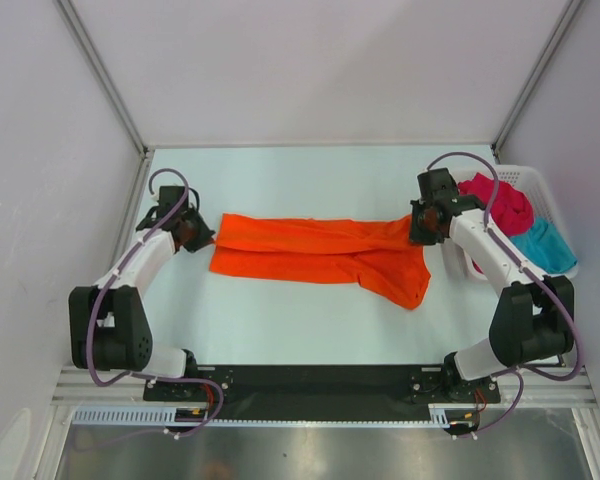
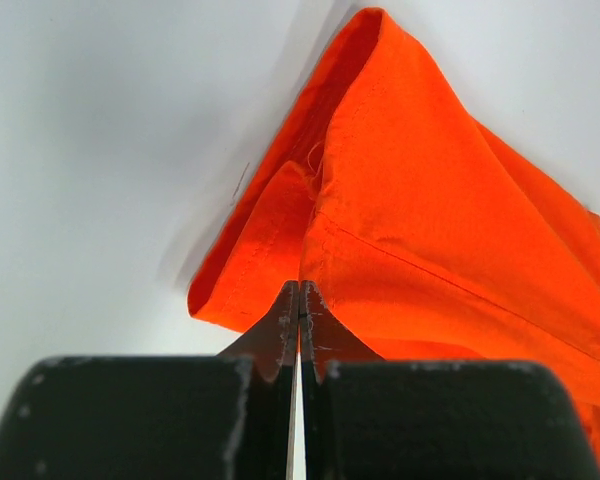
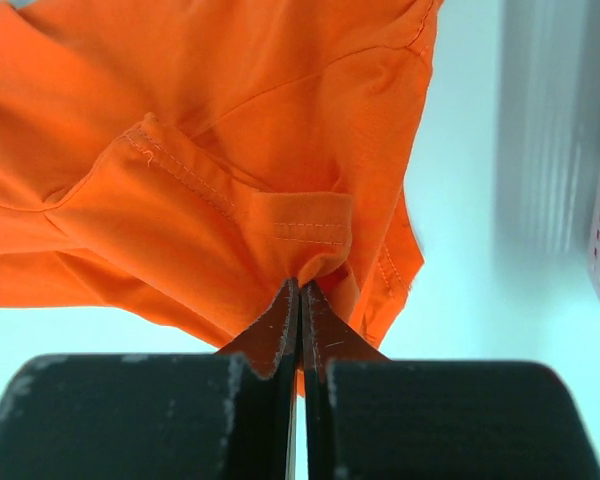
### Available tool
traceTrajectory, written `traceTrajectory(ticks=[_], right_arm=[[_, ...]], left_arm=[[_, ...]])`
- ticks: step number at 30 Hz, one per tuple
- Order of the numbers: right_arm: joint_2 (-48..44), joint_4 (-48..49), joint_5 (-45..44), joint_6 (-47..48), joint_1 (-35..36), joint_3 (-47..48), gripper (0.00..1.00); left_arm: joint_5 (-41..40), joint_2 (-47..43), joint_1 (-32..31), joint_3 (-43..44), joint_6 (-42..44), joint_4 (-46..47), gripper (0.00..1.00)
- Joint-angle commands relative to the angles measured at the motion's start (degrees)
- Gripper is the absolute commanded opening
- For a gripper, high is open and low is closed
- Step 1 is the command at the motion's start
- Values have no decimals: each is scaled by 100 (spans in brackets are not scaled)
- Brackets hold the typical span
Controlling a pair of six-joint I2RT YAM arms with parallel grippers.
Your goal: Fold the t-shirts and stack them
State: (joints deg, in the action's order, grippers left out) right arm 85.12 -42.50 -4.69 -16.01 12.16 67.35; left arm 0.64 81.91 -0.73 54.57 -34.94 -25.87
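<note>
Mid tabletop (image 1: 280, 180): orange t-shirt (image 1: 320, 250) drawn out long, left to right, folded lengthwise. At its left end, left fingers (image 2: 280, 330) pinched tight on the hem; at its right end, right fingers (image 3: 278, 325) clamped on an edge. In the white basket (image 1: 538, 180) far right: red t-shirt (image 1: 500, 205) and teal t-shirt (image 1: 545, 245), heaped.
</note>
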Motion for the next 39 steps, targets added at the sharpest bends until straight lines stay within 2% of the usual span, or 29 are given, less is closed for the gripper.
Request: traceTrajectory(ticks=[1,3,6,9,11,12,14,16,17,18,19,21,29,33,39], right_arm=[[-285,-153,-199,-60,23,-73,0],[-312,-188,-199,-60,23,-82,3],[-303,-250,-182,-51,23,-91,31],[-338,-267,-138,-43,23,-108,34],[-365,-267,-111,-34,23,-108,40],[-373,-267,-111,-42,23,-108,41],[-382,-259,-94,-51,14,-64,43],[-339,-241,-59,-60,14,5,43],[-312,-224,-50,-43,14,49,44],[-286,-224,-41,-43,14,93,44],[-251,-224,-24,-51,14,137,44],[-128,-189,20,-42,14,295,44],[785,14,337,54,58,1033,45],[1549,14,390,81,260,1578,44],[2157,93,416,37,602,1869,43]], left_arm=[[85,-333,56,-60,110,12,0],[102,-377,56,-60,119,-6,0],[182,-430,56,-86,119,-6,0],[225,-483,223,-95,128,-32,3],[269,-509,258,-78,145,-67,9],[278,-509,275,-60,163,-85,16],[313,-527,293,-8,180,-129,23],[313,-527,302,54,207,-138,37],[322,-518,293,80,215,-155,38],[322,-509,302,98,224,-164,46],[331,-509,302,150,233,-173,47],[322,-474,302,195,242,-199,55],[542,-211,302,370,163,-103,57],[577,-79,302,406,163,-68,57],[577,62,302,414,198,-15,57]])
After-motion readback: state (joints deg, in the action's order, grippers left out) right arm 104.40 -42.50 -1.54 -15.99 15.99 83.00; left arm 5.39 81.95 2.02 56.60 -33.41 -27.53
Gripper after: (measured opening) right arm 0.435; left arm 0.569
